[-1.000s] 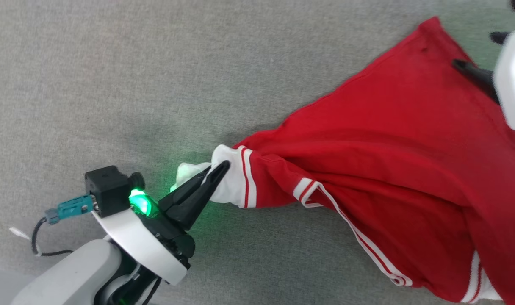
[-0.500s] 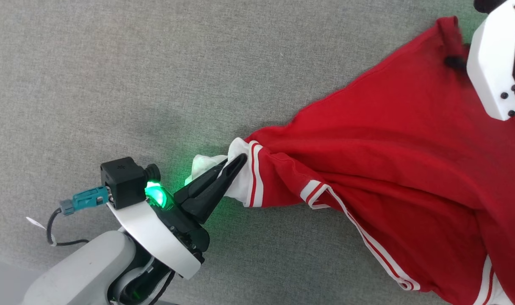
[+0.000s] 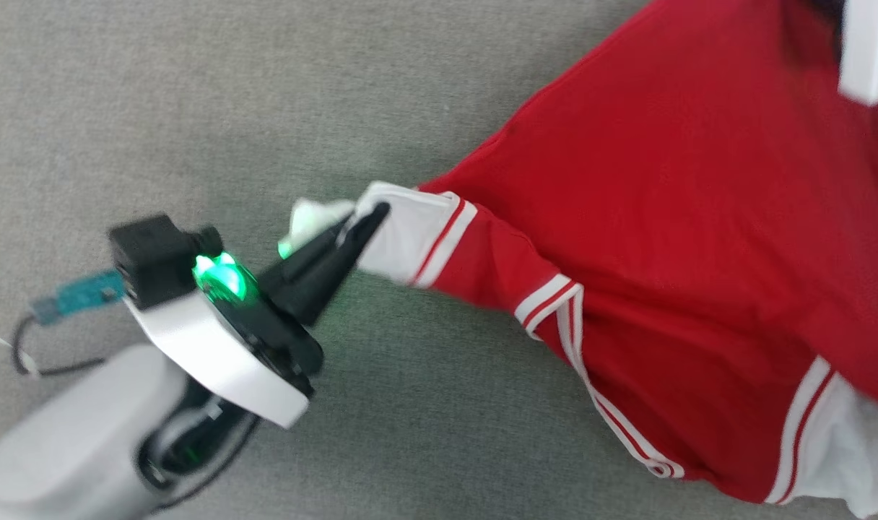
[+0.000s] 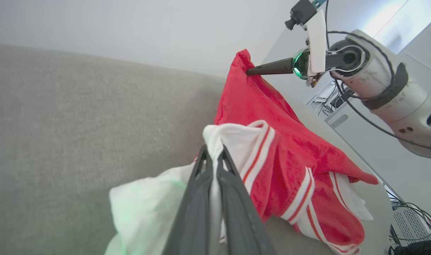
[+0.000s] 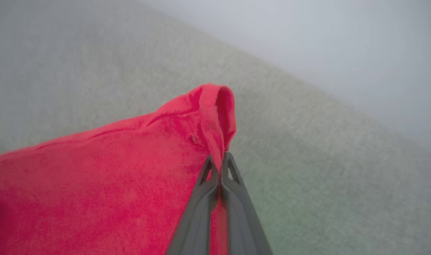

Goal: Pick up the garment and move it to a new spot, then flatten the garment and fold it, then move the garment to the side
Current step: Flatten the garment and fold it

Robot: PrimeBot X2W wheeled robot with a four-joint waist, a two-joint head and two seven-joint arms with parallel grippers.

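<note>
Gripping the red jersey T-shirt (image 3: 684,217): left pincer (image 3: 380,211) clamps its white sleeve end (image 3: 406,242), right pincer (image 5: 220,159) its red corner (image 5: 215,106).

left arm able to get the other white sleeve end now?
Probably not: the left gripper is shut on one sleeve of the garment; the other sleeve end lies across the shirt. It must release first.

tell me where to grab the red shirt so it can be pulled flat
Probably at two far-apart edges: the white sleeve end, from the robot's left, where the left gripper is shut on it, and the red corner, from the right, where the right gripper pinches it. The garment spans between them; its flat middle offers no fold.
</note>
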